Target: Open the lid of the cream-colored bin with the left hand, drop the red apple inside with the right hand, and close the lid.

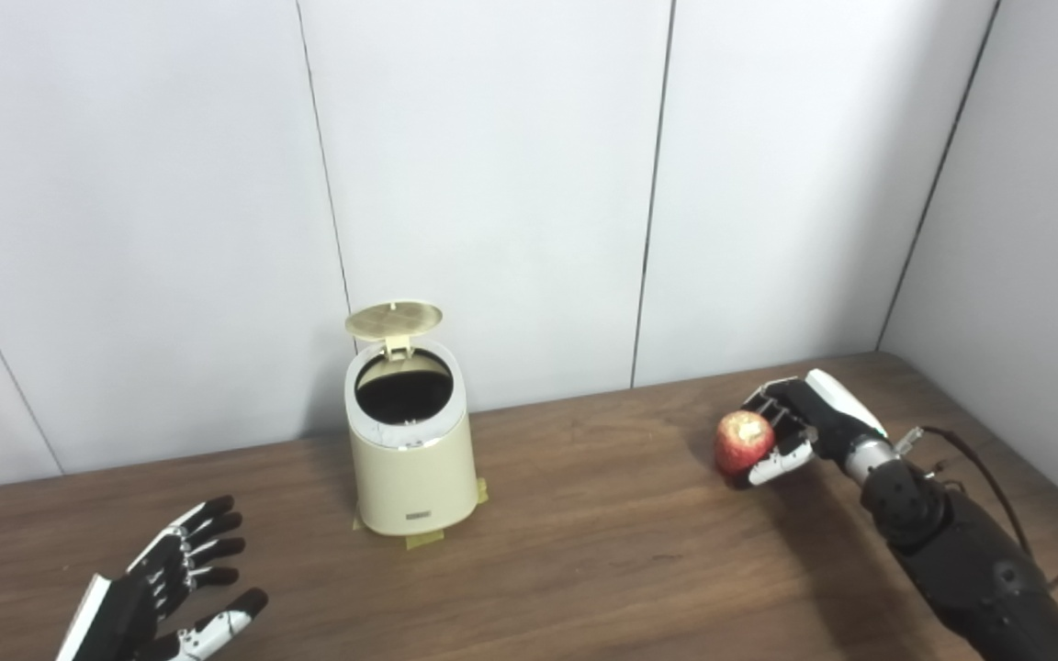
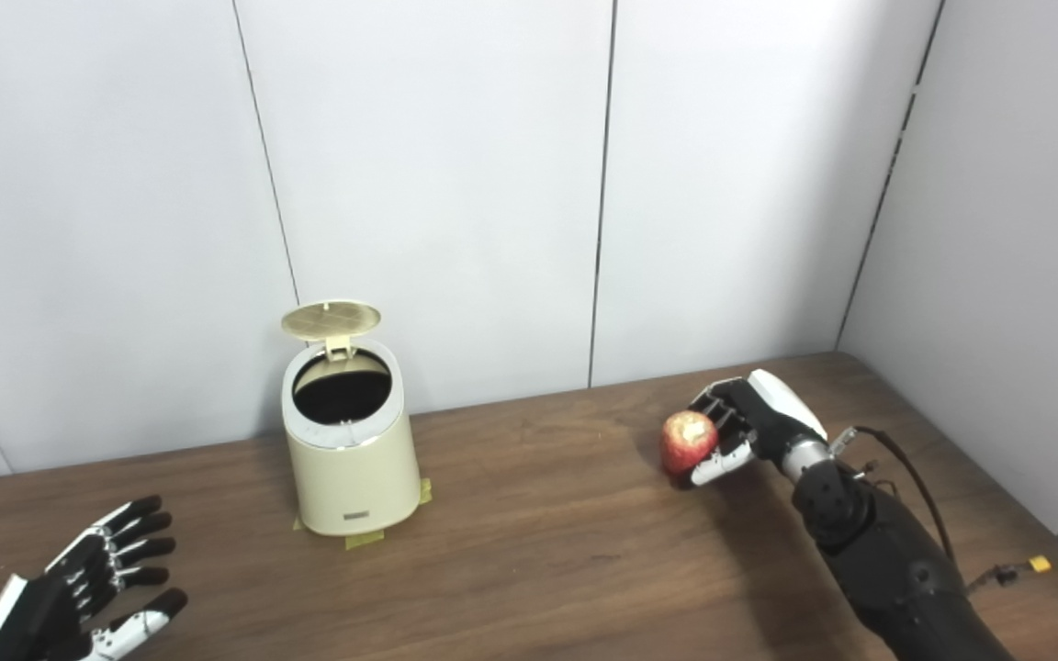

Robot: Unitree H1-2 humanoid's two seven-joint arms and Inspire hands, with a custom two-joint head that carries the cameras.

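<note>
Left eye view: the right robot hand is closed around the red apple, well off to the right of the cream-colored bin — its lid stands open.

Right eye view: the left robot hand hangs spread and empty over the surface, nearer the bin.

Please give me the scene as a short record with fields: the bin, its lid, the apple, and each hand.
bin: cream-colored bin upright on the table, near the wall
lid: lid raised, opening uncovered
apple: red apple held in the right hand, right of the bin
right hand: right hand fingers closed on the apple
left hand: left hand open, empty, left of the bin
</note>
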